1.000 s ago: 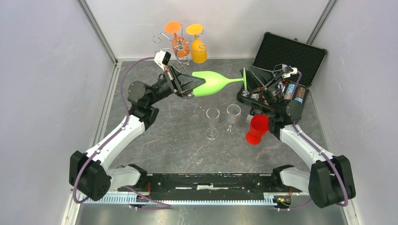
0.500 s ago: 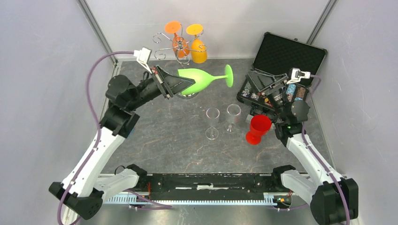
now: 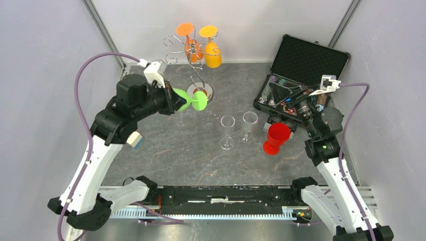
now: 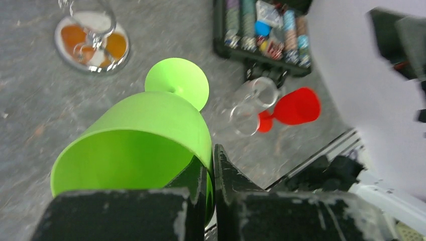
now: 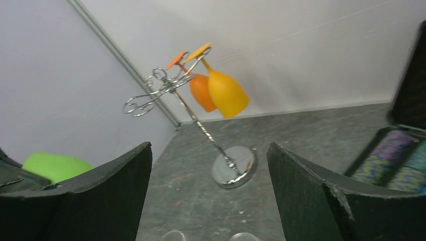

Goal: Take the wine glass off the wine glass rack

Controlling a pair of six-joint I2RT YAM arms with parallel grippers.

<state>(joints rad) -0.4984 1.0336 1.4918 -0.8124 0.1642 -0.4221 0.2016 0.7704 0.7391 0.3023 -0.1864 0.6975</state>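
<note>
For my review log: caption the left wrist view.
Left gripper shut on green wine glass rim; rack base, red glass beyond.

We see a lime-green wine glass [image 4: 135, 125], orange glass [image 3: 191, 48] and amber glass [image 3: 213, 56] at twelve o'clock, silver wine glass rack [image 5: 232, 168], red goblet [image 3: 276, 134] at three.

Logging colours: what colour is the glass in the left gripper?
Lime green wine glass, clearest in the left wrist view.

Two clear glasses [image 3: 249, 122] stand beside a red goblet [image 3: 276, 135], near a black case [image 3: 310, 59] (lid open).
</note>
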